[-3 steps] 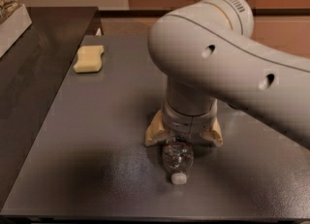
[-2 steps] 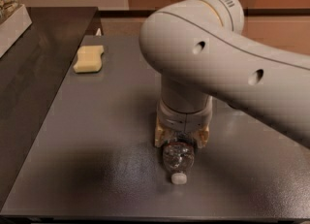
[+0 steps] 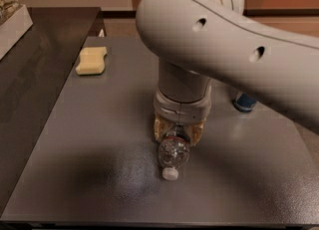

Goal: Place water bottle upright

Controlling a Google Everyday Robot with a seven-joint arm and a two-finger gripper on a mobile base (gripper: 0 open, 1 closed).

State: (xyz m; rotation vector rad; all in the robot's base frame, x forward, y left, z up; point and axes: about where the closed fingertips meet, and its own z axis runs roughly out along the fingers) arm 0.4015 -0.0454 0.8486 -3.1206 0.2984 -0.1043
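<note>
The water bottle (image 3: 173,152) lies on its side on the grey table (image 3: 99,139), its white cap (image 3: 170,173) pointing toward the front edge. Its label and rear end are hidden under my gripper. My gripper (image 3: 178,133) reaches down from the big white arm (image 3: 224,50) and straddles the bottle's rear half. The tan fingers (image 3: 159,128) press against the bottle's two sides, so it is shut on the bottle. The bottle still rests on the table.
A yellow sponge (image 3: 91,60) lies at the table's back left. A blue drink can (image 3: 244,102) stands at the right, mostly hidden behind the arm. A dark counter (image 3: 35,74) adjoins on the left, with a white box (image 3: 12,22) on it.
The tan fingers have drawn in from a wide spread to the bottle's sides. The arm has shifted slightly. The bottle has moved a little with it.
</note>
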